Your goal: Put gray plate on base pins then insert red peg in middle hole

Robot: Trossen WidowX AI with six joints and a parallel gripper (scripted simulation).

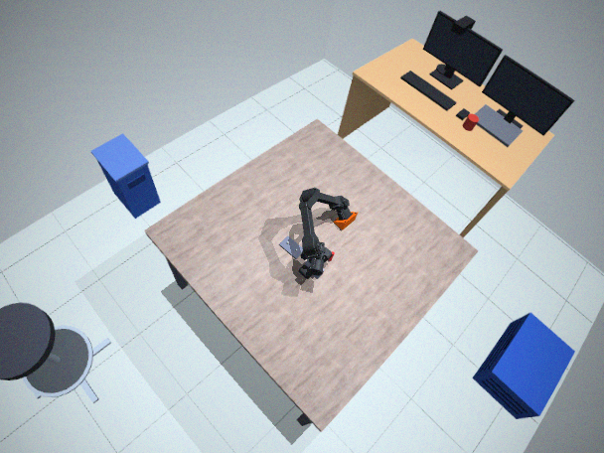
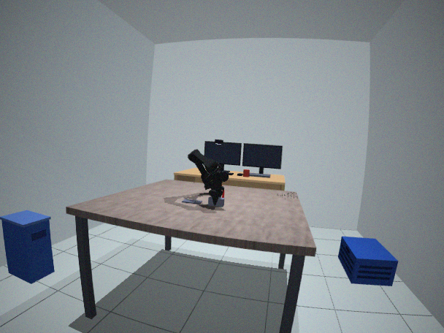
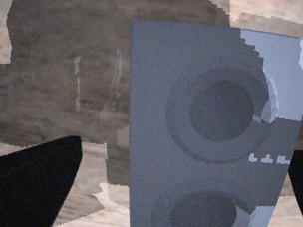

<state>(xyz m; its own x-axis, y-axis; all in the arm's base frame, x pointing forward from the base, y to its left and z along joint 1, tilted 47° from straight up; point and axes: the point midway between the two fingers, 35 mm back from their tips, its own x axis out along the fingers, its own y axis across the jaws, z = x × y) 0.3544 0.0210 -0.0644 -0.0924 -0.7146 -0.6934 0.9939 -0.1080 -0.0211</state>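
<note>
The gray plate, a thick block with round holes, sits on the table beneath my gripper. In the wrist view two holes show, the lower one cut off by the frame edge. My gripper is open and empty, with one finger on each side of the plate, the right one close to its edge. The base, a flat gray piece, lies apart to the left, with small pins on it in the top view. The red peg stands beside my gripper, partly hidden behind it.
The orange mount of the arm is on the wooden table. My arm's shadow falls across the base and plate. Farther off are a desk with monitors and a red cup, blue cabinets and a stool.
</note>
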